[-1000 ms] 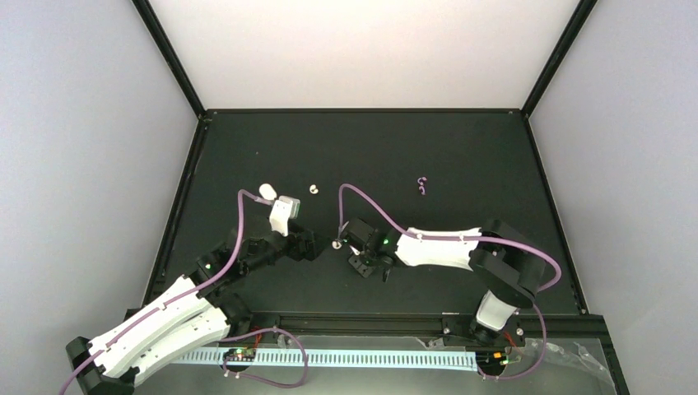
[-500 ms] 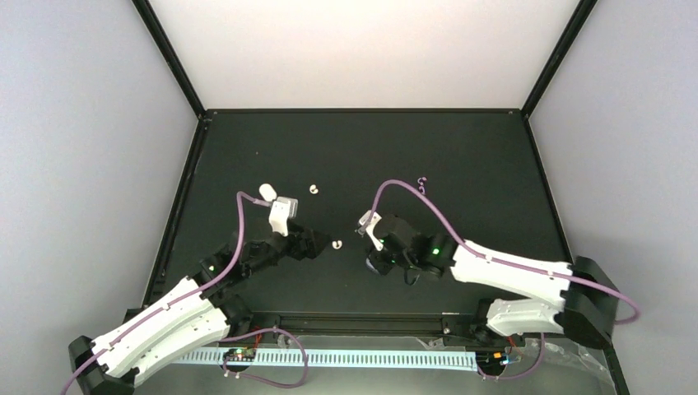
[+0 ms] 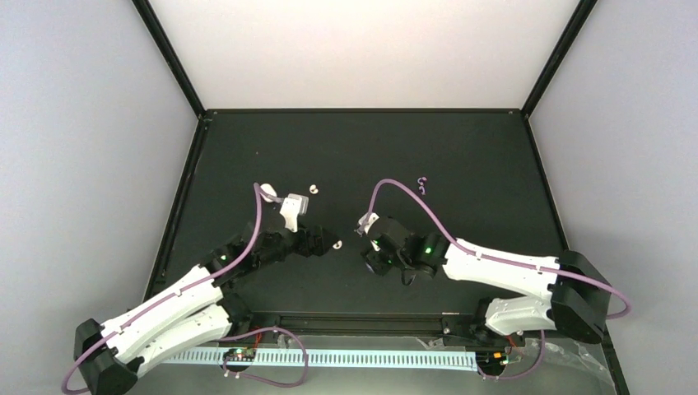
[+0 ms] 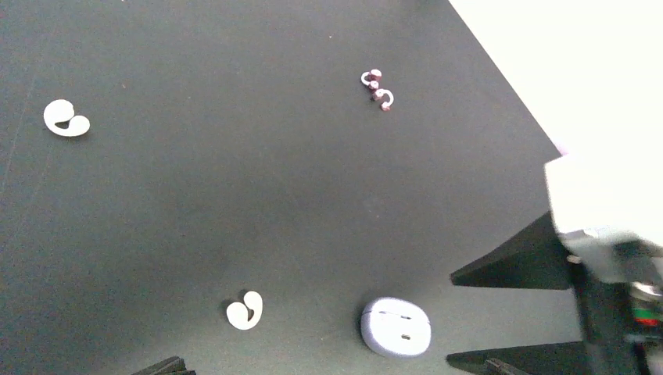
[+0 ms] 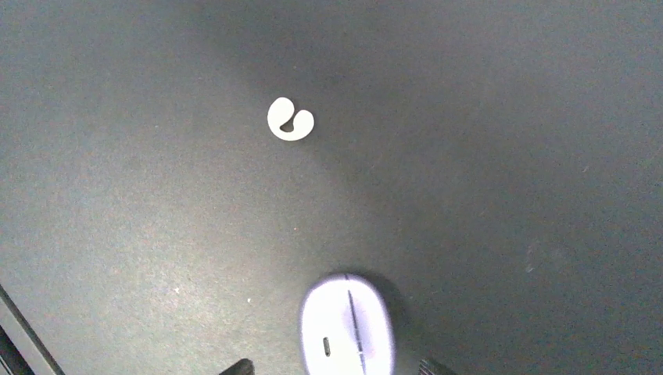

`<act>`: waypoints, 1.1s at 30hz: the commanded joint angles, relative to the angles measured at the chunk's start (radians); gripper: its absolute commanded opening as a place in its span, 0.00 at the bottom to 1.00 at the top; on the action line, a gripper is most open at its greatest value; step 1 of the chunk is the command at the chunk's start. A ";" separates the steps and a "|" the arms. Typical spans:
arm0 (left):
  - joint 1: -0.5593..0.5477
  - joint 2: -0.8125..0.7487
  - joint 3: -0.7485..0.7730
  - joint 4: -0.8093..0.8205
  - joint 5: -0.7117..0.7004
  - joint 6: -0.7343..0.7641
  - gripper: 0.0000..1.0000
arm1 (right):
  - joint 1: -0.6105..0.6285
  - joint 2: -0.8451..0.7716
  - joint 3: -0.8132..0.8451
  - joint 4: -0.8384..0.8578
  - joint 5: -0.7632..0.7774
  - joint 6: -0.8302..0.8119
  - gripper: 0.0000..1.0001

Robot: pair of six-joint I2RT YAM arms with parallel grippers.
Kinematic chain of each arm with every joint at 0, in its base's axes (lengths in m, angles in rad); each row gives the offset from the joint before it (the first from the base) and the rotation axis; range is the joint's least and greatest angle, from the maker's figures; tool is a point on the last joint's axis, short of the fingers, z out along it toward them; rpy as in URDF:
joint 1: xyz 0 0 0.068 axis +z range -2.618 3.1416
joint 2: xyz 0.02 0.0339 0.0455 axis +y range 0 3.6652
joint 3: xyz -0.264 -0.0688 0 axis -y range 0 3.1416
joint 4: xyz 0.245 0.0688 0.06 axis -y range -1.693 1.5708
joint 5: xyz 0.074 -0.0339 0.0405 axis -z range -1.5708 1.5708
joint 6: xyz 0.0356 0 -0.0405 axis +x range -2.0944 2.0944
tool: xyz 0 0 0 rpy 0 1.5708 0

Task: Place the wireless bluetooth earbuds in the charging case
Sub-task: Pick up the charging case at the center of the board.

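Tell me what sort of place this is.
Probably a lab robot test cell: a black table boxed in by plain white walls, with the left arm and right arm bolted at its near edge.

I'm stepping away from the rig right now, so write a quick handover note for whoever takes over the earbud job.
Left gripper: open, holding nothing, beside the near white earbud.
Right gripper: open, fingers either side of the charging case, not gripping it.
The far white earbud and the two purple earbuds lie loose on the table, farther out.
Done: no earbud inserted; the case looks closed.
Left: open the case and seat the earbuds.
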 commanded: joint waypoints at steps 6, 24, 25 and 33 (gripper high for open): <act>-0.002 -0.117 -0.033 0.001 -0.034 -0.013 0.99 | -0.006 0.173 0.052 0.026 0.010 0.041 0.70; -0.003 -0.194 -0.065 -0.047 -0.042 -0.020 0.99 | -0.049 0.367 0.093 0.017 -0.017 0.008 0.70; -0.003 -0.192 -0.068 -0.045 -0.041 -0.021 0.99 | -0.049 0.368 0.089 0.020 -0.019 0.006 0.68; -0.002 -0.182 -0.066 -0.039 -0.034 -0.022 0.99 | -0.049 0.378 0.071 0.025 -0.043 0.007 0.49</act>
